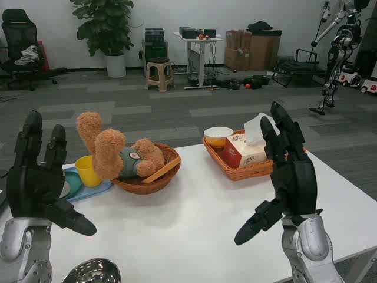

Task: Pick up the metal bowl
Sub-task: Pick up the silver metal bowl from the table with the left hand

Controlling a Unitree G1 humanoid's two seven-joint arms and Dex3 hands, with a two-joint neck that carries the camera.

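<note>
The metal bowl (92,271) sits at the very near edge of the white table (194,206), at about seven o'clock in the head view, only its upper rim and part of its polished inside showing above the bottom of the picture. The left hand (36,183) hangs raised just above and to the left of it, at about nine o'clock, fingers apart and pointing up, holding nothing. The right hand (285,177) is up at about four o'clock, well apart from the bowl, likewise spread and empty. Neither touches the bowl. Judging by its bright, mirror-like skin, the bowl is probably thin steel: light, stiff, not fragile, but slick, so fingers laid flat on the curved wall would likely slide. The rim looks the best place to take hold, thumb inside and fingers outside, pinching the near left edge; the left hand is plainly the closer one for that. A light bowl may also skid across the smooth table if pushed sideways, so coming down from above seems safer. Farther off, at about eleven o'clock, a teddy bear (118,154) lies in a wicker basket (168,171) beside a yellow cup (86,171), and at one o'clock a second basket (253,171) holds a tissue box (242,150).
</note>
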